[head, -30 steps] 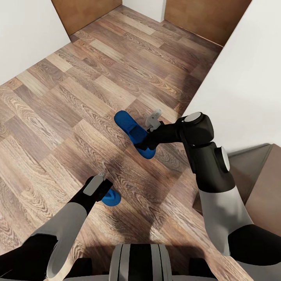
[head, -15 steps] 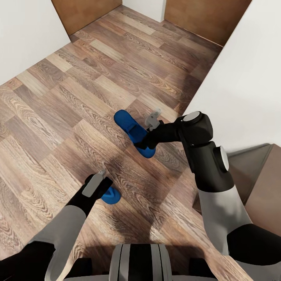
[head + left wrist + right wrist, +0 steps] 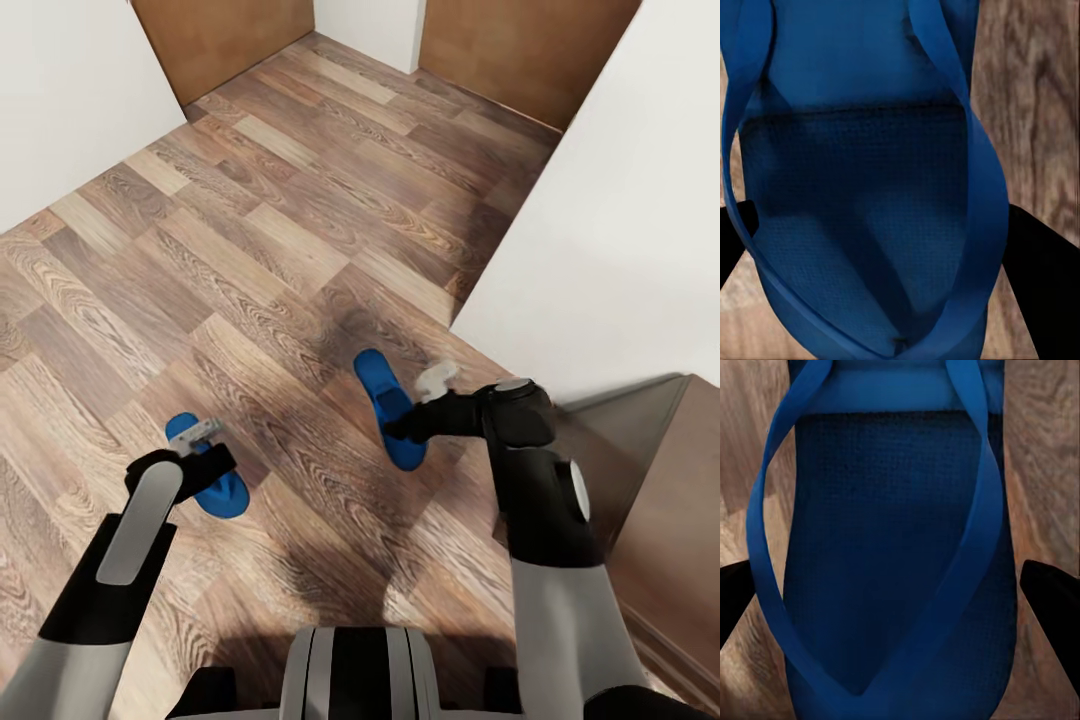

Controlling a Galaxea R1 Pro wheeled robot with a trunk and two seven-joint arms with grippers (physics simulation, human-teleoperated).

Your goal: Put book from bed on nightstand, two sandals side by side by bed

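Gripping blue sandals, left pincer, right pincer, no lettering visible

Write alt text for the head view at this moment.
Two blue sandals are held apart above a wooden floor, the left gripper at one and the right gripper at the other. The white wall fills the right side, a brown nightstand below it.

No lettering, label, brand mark or number can be read anywhere (not on the bright blue flat flip-flop sandals, nor the brown wood-plank floor).
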